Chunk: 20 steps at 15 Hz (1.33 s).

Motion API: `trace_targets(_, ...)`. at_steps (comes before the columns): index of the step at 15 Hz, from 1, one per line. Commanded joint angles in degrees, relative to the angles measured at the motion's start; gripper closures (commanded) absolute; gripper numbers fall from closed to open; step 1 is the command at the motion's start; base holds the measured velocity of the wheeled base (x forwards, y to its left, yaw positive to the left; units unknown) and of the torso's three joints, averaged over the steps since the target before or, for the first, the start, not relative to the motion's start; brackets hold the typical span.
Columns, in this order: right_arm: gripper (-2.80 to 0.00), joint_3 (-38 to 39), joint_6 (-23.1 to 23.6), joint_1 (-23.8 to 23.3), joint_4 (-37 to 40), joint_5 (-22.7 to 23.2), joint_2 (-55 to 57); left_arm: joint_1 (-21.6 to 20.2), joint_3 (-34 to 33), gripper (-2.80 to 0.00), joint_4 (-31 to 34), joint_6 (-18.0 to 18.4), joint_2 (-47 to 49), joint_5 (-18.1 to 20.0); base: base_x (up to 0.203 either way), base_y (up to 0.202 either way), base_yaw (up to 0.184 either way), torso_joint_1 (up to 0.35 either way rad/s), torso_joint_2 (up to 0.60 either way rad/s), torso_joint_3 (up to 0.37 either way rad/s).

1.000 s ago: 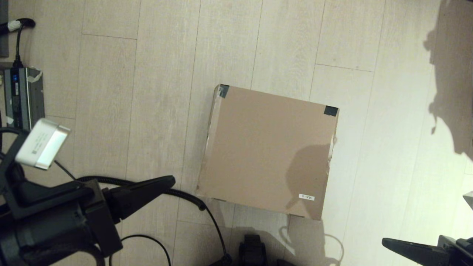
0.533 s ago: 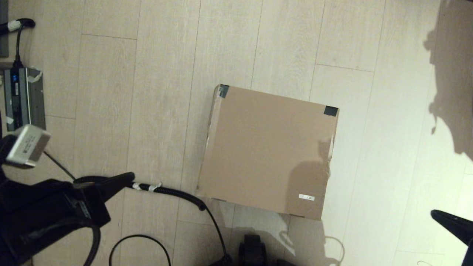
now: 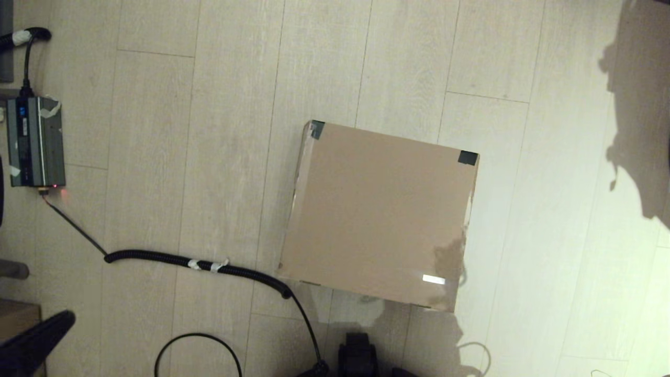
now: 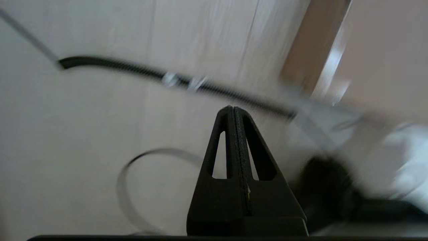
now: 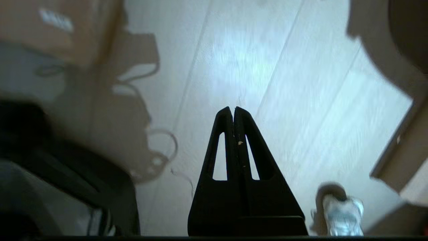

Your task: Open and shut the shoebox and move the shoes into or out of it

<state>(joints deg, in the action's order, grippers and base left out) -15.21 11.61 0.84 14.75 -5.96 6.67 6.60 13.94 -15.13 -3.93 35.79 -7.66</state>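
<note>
Pale wood-plank floor (image 3: 209, 131), black coiled cable (image 3: 199, 264), bright patch right.

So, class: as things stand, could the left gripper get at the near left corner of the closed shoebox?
Probably yes: the left gripper, shut, hangs over bare floor, with only a coiled cable lying between it and the shoebox.

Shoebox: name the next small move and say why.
Probably keep drawing the left gripper away from the shoebox. The lid lies flat and closed, no shoes show in the head view, and both grippers are shut and holding nothing: the left sits low by the black cable, the right gripper over bare floor.
</note>
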Motion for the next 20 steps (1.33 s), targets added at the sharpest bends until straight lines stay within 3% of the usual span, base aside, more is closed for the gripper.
trace_targets(1,0.00,4.8,0.4,-0.2,1.1,-0.6,-6.7,-0.9,-3.6,0.00,7.1,4.2,-14.8,-0.3,0.000,0.000,0.000,0.000,0.00,0.000)
trace_targets(3,0.00,7.7,0.6,-0.3,1.4,7.0,-6.6,-1.3,-6.9,0.00,12.6,8.5,-19.7,-0.9,0.000,0.000,0.000,0.000,0.00,0.000)
trace_targets(5,0.00,9.5,0.9,-0.3,-0.3,11.2,-6.5,-1.5,-10.8,0.00,4.2,9.9,-19.7,-0.2,0.000,0.000,0.000,0.000,0.00,0.000)
trace_targets(6,0.00,9.5,0.8,-0.3,-0.3,11.2,-5.3,-1.5,-13.3,0.00,2.2,11.1,-19.7,0.4,0.000,0.000,0.000,0.000,0.00,0.000)
trace_targets(7,0.00,9.5,0.7,-0.3,-0.3,11.2,-3.4,-1.5,-13.8,0.00,4.7,12.3,-19.7,-0.1,0.000,0.000,0.000,0.000,0.00,0.000)
trace_targets(8,0.00,9.5,0.6,-0.3,-0.3,11.2,-1.0,-1.5,-13.2,0.00,9.5,13.1,-19.6,-1.7,0.000,0.000,0.000,0.000,0.00,0.000)
trace_targets(11,0.00,9.6,-2.7,-0.3,-0.3,10.4,-2.4,-1.9,-10.9,0.00,15.5,13.7,-19.8,-8.5,0.000,0.000,0.000,0.000,0.00,0.000)
trace_targets(13,0.00,9.7,-4.6,-0.3,-0.5,9.0,-6.8,-2.5,-11.1,0.00,14.2,13.6,-20.0,-11.2,0.000,0.000,0.000,0.000,0.00,0.000)
trace_targets(14,0.00,9.7,-7.8,-0.3,-0.5,7.4,-6.7,-4.3,-10.9,0.00,14.6,13.8,-20.1,-11.8,0.000,0.000,0.000,0.000,0.00,0.000)
trace_targets(15,0.00,9.5,-8.2,-0.3,-0.3,7.3,-6.5,-6.8,-10.9,0.00,15.0,14.0,-19.7,-11.0,0.000,0.000,0.000,0.000,0.00,0.000)
trace_targets(17,0.00,9.6,-7.3,-0.3,-0.3,7.9,-6.6,-10.8,-10.5,0.00,17.4,15.2,-19.7,-5.5,0.000,0.000,0.000,0.000,0.00,0.000)
trace_targets(19,0.00,9.7,-7.2,-0.3,-0.4,7.8,-6.7,-11.8,-10.2,0.00,18.5,15.2,-19.7,-3.6,0.000,0.000,0.000,0.000,0.00,0.000)
trace_targets(20,0.00,9.7,-7.6,-0.3,-0.6,7.6,-6.7,-11.8,-10.3,0.00,18.0,14.9,-19.8,-0.6,0.000,0.000,0.000,0.000,0.00,0.000)
